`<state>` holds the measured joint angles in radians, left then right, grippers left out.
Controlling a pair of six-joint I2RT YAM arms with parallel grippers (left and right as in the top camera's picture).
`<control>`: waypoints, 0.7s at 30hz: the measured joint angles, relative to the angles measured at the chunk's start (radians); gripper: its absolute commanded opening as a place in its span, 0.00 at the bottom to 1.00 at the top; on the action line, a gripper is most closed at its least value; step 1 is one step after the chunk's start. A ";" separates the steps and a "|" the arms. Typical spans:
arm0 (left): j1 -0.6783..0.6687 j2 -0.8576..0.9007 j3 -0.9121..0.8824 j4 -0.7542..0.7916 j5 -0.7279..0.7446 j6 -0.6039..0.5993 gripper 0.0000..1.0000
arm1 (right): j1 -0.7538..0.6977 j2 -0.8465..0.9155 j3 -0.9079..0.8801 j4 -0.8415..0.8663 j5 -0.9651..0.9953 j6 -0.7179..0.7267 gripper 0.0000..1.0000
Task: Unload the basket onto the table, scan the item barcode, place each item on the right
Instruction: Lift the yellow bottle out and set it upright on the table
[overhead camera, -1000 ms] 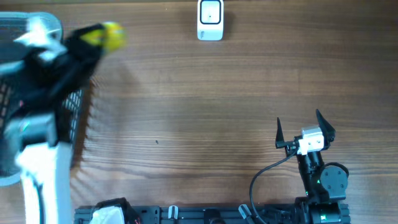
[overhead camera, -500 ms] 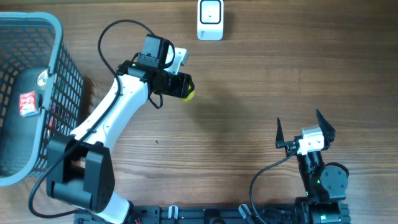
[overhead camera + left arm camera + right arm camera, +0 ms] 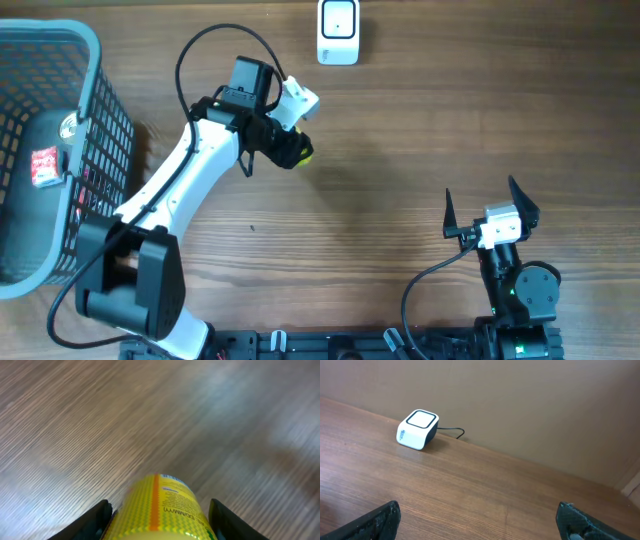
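Left claw (image 3: 161,508): grasping yellow can (image 3: 162,502). Right claw (image 3: 477,520): released, idle. Risk: barcode may face away from scanner (image 3: 338,32); no read.

**Yellow container in the grip, scanner at the far edge**

The yellow container (image 3: 299,151) was a cylinder with an orange stripe and small print along its side; the print read upside down in the left wrist view. It sat gripped between the fingers of the left gripper (image 3: 160,512). The scanner (image 3: 338,31), a small white box with a dark-framed top window, stood upright near the far edge of the table (image 3: 430,140), well apart from the container.
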<state>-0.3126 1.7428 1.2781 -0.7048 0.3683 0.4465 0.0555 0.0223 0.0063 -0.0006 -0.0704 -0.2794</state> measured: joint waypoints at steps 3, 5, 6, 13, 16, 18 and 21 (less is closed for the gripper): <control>0.000 0.037 0.000 0.001 0.035 0.067 0.63 | 0.000 0.000 0.000 0.000 0.000 0.000 1.00; 0.003 0.090 0.000 0.010 0.056 0.096 0.65 | 0.000 0.000 0.000 0.000 0.000 0.000 1.00; 0.005 0.123 0.000 0.024 0.060 0.106 0.65 | 0.000 0.000 0.000 0.000 0.000 0.000 1.00; 0.064 0.228 0.003 0.072 0.074 0.125 1.00 | 0.000 0.000 0.000 0.000 0.000 0.000 1.00; 0.074 0.233 0.011 0.042 0.071 0.101 1.00 | 0.000 0.000 0.000 0.000 0.000 0.000 1.00; 0.074 0.233 0.044 -0.037 0.071 0.087 1.00 | 0.000 0.000 0.000 0.000 0.000 0.000 1.00; 0.073 0.220 0.118 -0.165 0.071 0.076 1.00 | 0.000 0.000 0.000 0.000 0.000 0.000 1.00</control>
<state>-0.2394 1.9629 1.3960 -0.8700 0.4393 0.5228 0.0555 0.0223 0.0063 -0.0006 -0.0704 -0.2794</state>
